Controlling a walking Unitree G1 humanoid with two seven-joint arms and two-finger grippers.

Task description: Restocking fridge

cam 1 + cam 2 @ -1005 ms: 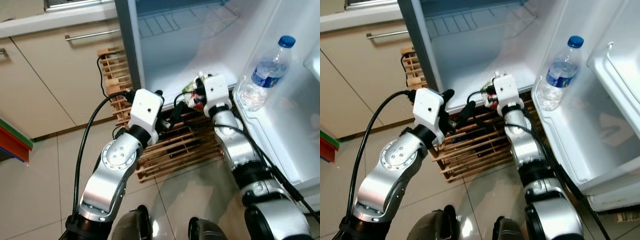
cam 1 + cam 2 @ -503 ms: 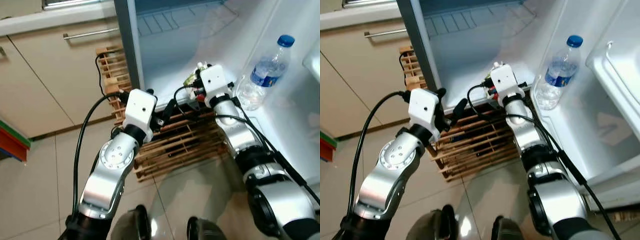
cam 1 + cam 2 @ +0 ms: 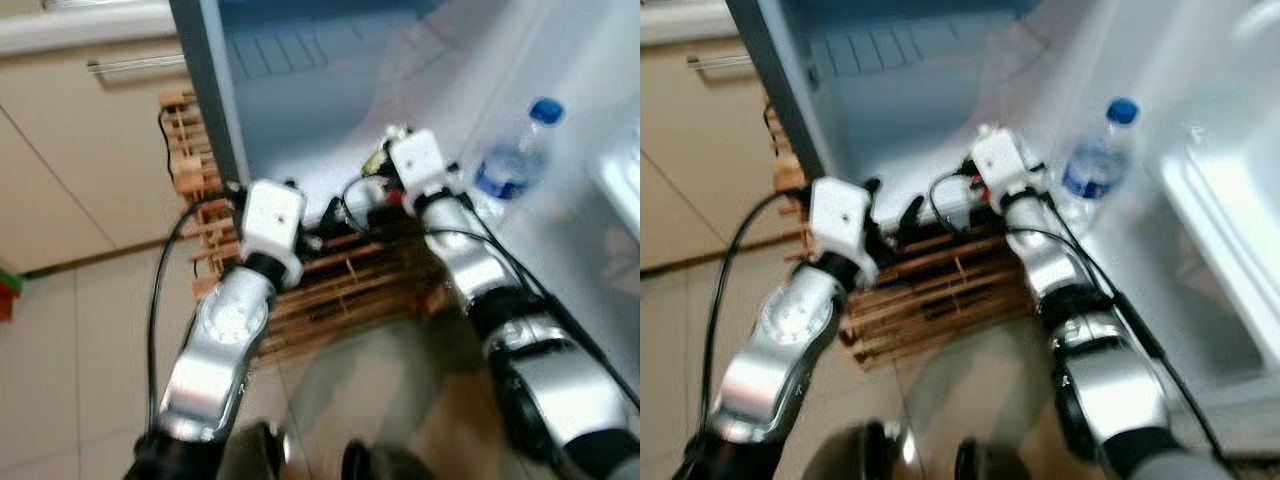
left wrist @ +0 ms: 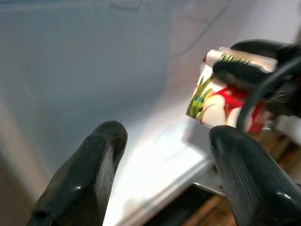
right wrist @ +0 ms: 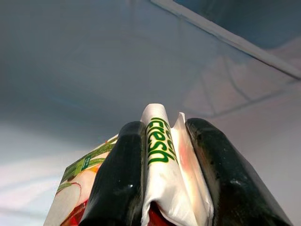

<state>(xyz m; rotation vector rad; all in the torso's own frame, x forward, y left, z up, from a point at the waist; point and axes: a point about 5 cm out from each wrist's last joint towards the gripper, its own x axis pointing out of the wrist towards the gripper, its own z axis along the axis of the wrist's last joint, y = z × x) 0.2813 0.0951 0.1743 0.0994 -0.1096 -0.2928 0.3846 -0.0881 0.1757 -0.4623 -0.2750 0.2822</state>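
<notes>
Fridge [image 3: 330,120] stands open; right claw [image 5: 164,155] pinches the folded top of a carton [image 4: 221,96] at the lower compartment's front edge. Left claw [image 4: 164,183] hovers nearby, fingers spread, holding nothing. Bottle [image 3: 512,165] stands in the door shelf.

Juice carton [image 5: 162,188]: printed paperboard, slight sheen, creased top. Gripper fingers [image 4: 80,188]: black, smooth, semi-gloss plastic or rubber. Fridge interior [image 3: 330,110]: smooth white plastic. Water bottle [image 3: 510,165]: clear plastic, blue cap. Rack [image 3: 340,290]: bare wooden slats. Floor [image 3: 70,360]: glossy tile.
</notes>
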